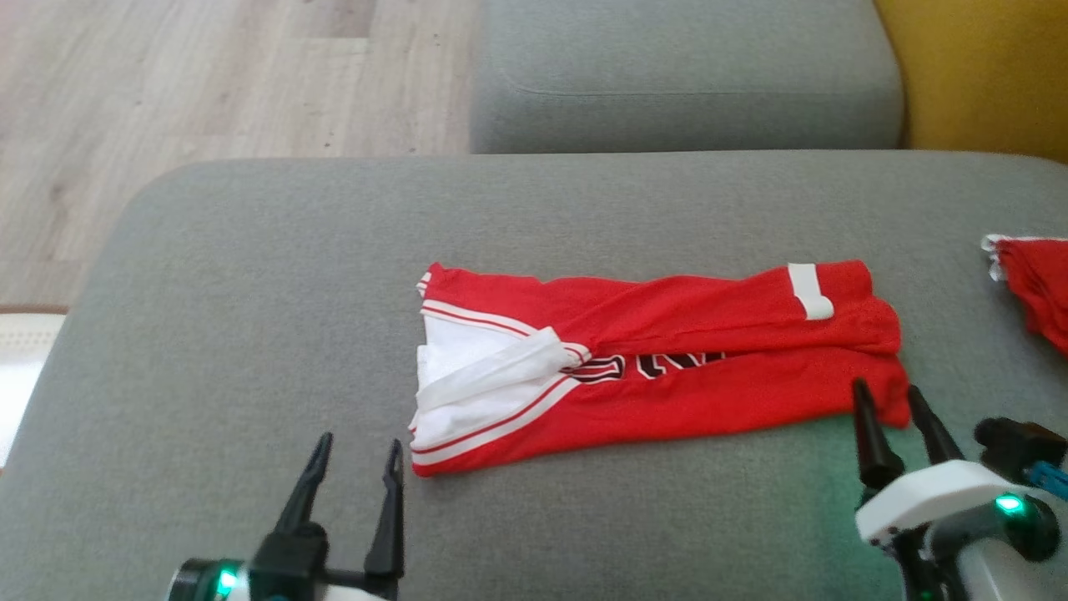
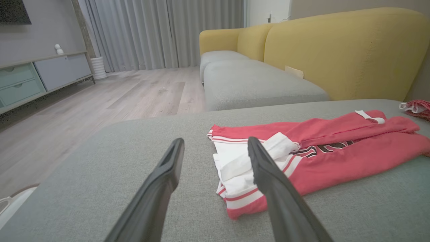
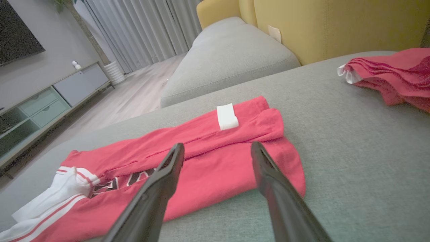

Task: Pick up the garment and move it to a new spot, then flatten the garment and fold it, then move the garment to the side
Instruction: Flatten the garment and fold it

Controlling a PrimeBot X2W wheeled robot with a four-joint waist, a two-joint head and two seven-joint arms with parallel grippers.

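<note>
Both grippers sit low in the head view, your left gripper (image 1: 359, 440) at lower left and your right gripper (image 1: 886, 386) at lower right. Each has its jaws apart and empty. Just above them, mid-frame, the red jersey (image 1: 667, 359) lies on the grey cushion (image 1: 250, 292), folded lengthwise into a long, fairly flat band. The right fingertips are by its near corner. You look done with relocating and flattening and partway through folding. A crosswise fold and the shift aside seem left. A second red garment (image 1: 1035, 292) lies at the right edge.
</note>
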